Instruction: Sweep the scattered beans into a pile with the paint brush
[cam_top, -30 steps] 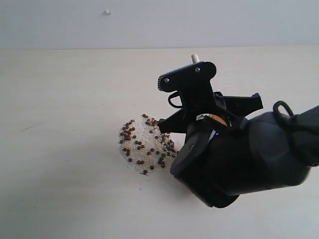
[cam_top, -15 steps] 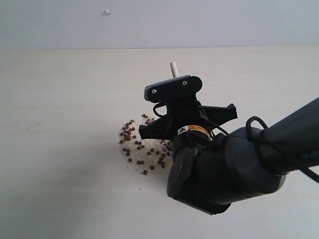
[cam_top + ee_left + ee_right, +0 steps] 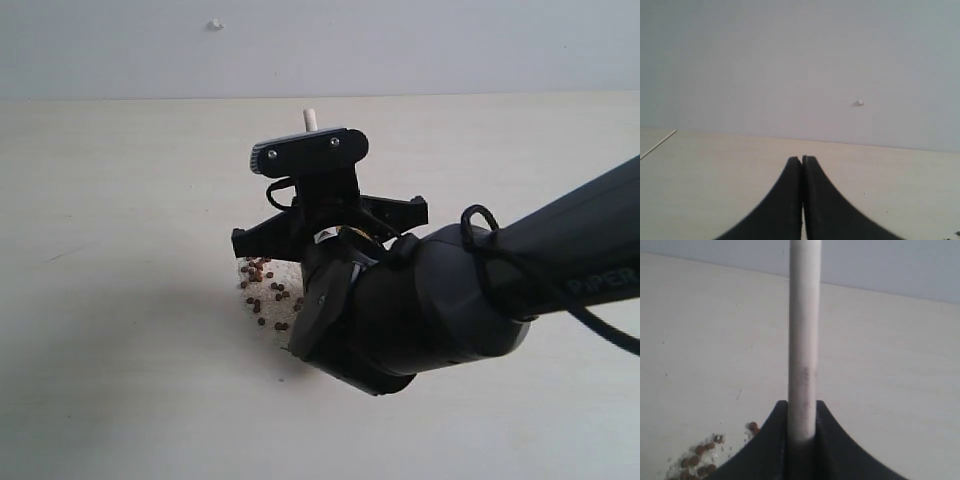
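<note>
Since carried leftward with right gripper [image 3: 802, 407] clamped on brush [image 3: 804, 315], now masks right side of beans [image 3: 260, 275]; judged not yet sweeping. Noted left gripper [image 3: 802, 160] pressed together, empty.

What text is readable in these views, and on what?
"PIPER": white letters on the black casing of the right arm, exterior view.
Small sticker near that arm's wrist: too small to read.
Both wrist views: no text.
</note>
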Available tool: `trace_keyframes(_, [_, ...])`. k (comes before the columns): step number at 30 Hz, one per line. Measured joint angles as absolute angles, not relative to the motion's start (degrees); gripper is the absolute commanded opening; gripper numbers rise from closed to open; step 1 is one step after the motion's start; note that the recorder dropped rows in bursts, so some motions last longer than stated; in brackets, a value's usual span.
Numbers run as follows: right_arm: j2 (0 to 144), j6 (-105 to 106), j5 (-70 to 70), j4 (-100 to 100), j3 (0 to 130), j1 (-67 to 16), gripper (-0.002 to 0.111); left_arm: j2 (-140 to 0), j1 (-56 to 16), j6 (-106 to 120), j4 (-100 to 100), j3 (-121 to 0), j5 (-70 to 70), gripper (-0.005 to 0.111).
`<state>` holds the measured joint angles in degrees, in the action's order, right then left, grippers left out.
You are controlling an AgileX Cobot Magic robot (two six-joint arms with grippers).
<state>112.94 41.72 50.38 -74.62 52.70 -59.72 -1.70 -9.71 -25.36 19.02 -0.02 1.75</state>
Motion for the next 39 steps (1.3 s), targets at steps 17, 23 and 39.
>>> trace_keyframes(17, [107.0, 63.4, 43.3, -66.9, 54.0, -60.0, 0.0, -1.7, -11.2, -25.4, 19.0, 0.0, 1.7, 0.0])
trace_keyframes(23, [107.0, 57.2, 41.3, -56.7, 54.0, -59.9, 0.0, -1.7, -11.2, -25.4, 19.0, 0.0, 1.7, 0.0])
trace_keyframes(39, [120.8, -5.2, 68.0, -34.8, 56.7, -59.9, 0.0, -1.7, -11.2, -25.4, 19.0, 0.0, 1.7, 0.0])
